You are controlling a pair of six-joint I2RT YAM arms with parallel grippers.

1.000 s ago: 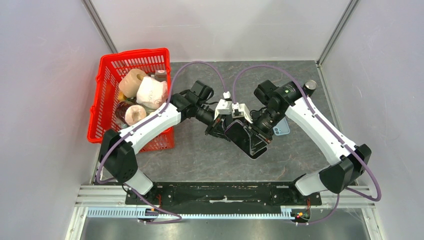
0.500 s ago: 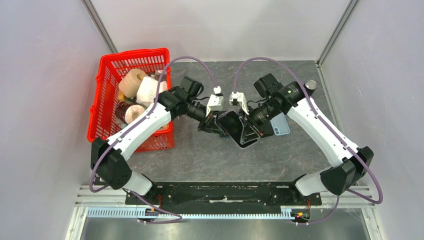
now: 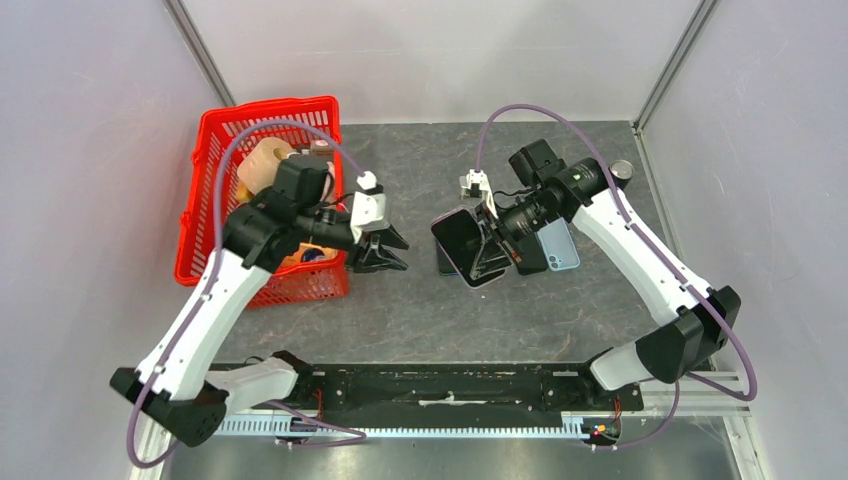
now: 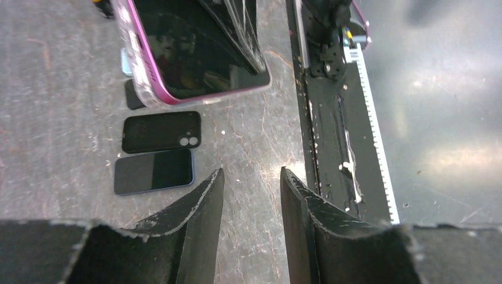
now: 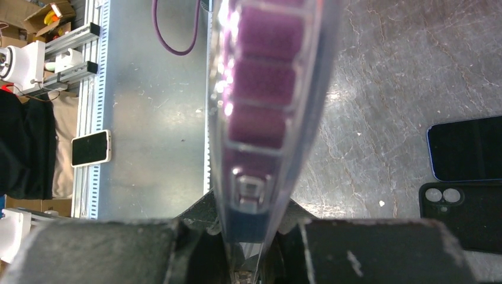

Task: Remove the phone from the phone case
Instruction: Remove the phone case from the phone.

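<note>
The phone [image 3: 462, 243] has a dark screen and purple edges and sits in a clear case. My right gripper [image 3: 492, 236] is shut on one end of it and holds it above the table's middle. In the right wrist view the cased phone [image 5: 269, 89] shows edge-on, clamped between the fingers [image 5: 195, 216]. My left gripper [image 3: 393, 252] is open and empty, left of the phone and apart from it. In the left wrist view the phone [image 4: 195, 53] is at the top, beyond the open fingers [image 4: 204, 204].
A red basket [image 3: 212, 150] with paper rolls stands at the left, right beside the left arm. A black phone-shaped item with two camera lenses [image 4: 161, 131] and a dark blue-edged phone [image 4: 154, 171] lie on the table. A light-blue phone [image 3: 562, 247] lies under the right arm.
My left gripper has let go of the phone, opened and swung left toward the basket. My right gripper has carried the phone a little back and up.
</note>
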